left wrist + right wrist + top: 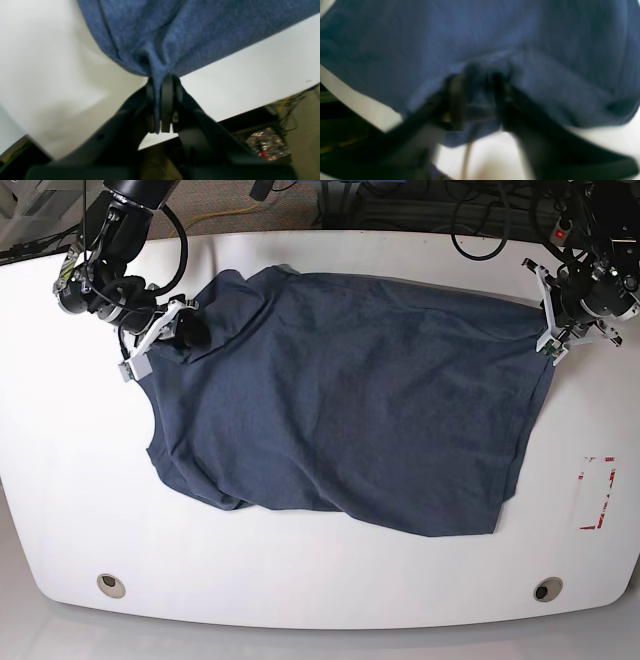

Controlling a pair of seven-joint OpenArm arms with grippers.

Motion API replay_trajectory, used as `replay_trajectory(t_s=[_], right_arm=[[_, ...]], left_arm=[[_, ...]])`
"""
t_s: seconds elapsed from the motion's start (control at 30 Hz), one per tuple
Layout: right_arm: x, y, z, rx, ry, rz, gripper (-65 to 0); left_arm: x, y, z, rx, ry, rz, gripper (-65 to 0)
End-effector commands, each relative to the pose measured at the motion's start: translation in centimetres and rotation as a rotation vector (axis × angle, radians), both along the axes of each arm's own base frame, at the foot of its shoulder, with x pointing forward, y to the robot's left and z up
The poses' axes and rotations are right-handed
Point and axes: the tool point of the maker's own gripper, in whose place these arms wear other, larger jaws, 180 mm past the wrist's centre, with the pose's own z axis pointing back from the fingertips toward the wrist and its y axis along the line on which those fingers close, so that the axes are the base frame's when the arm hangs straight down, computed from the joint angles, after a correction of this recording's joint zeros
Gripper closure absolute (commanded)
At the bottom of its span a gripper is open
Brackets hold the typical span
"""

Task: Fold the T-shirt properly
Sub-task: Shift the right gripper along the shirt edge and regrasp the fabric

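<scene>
- My left gripper (161, 105) has its fingers pressed together on a pinch of the T-shirt (175, 32); the cloth fans out ahead of my fingertips over the white table (250, 82).
- My right gripper (476, 100) has its fingers apart, with a fold of the shirt lying between them; the view is blurred, so I cannot tell whether they touch it.
- The T-shirt is partly lifted off the table between my two grippers, its near hem rumpled.
</scene>
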Motion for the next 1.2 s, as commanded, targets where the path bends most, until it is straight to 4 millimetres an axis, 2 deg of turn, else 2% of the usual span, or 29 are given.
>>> replay_trajectory(t_s=[0.0, 0.07, 0.13, 0.33, 0.57, 0.67, 0.8, 1.07, 1.13, 1.17], right_arm=[[0.2, -0.9, 0.9, -0.001, -0.040, -0.022, -37.3], [-0.5, -2.4, 1.7, 0.019, -0.065, -0.084, -44.5], [-1.1, -3.3, 2.1, 0.045, -0.083, -0.130, -47.6], [-3.0, -4.7, 2.1, 0.079, -0.076, -0.195, -48.5], [-4.5, -3.2, 0.3, 0.133, -0.016, -0.215, -48.4], [-4.8, -3.2, -0.5, 0.122, 0.015, -0.220, -48.2], [-5.1, -1.7, -1.5, 0.114, 0.054, -0.187, -48.2], [-2.7, 1.1, -1.9, 0.116, 0.047, -0.150, -47.9], [-2.4, 1.5, -2.1, 0.107, 0.054, -0.154, -44.9], [-2.1, 1.6, -2.2, 0.101, 0.055, -0.154, -40.3]], left_arm=[[0.7, 0.3, 0.8, 0.017, -0.029, -0.011, 0.0], [1.1, 0.3, 1.0, 0.017, -0.040, -0.011, 0.0], [1.2, 0.4, 1.2, 0.020, -0.045, -0.008, 0.0], [1.2, 0.3, 1.1, 0.016, -0.044, -0.011, 0.0], [1.2, 0.1, 1.1, 0.009, -0.045, -0.011, 0.0], [1.2, 0.1, 1.1, 0.009, -0.045, -0.011, 0.0], [1.2, 0.1, 1.1, 0.009, -0.045, -0.011, 0.0], [1.2, 0.1, 1.0, 0.009, -0.043, -0.011, 0.0], [1.2, 0.1, 1.0, 0.009, -0.043, -0.011, 0.0], [1.2, 0.1, 1.1, 0.009, -0.045, -0.011, 0.0]])
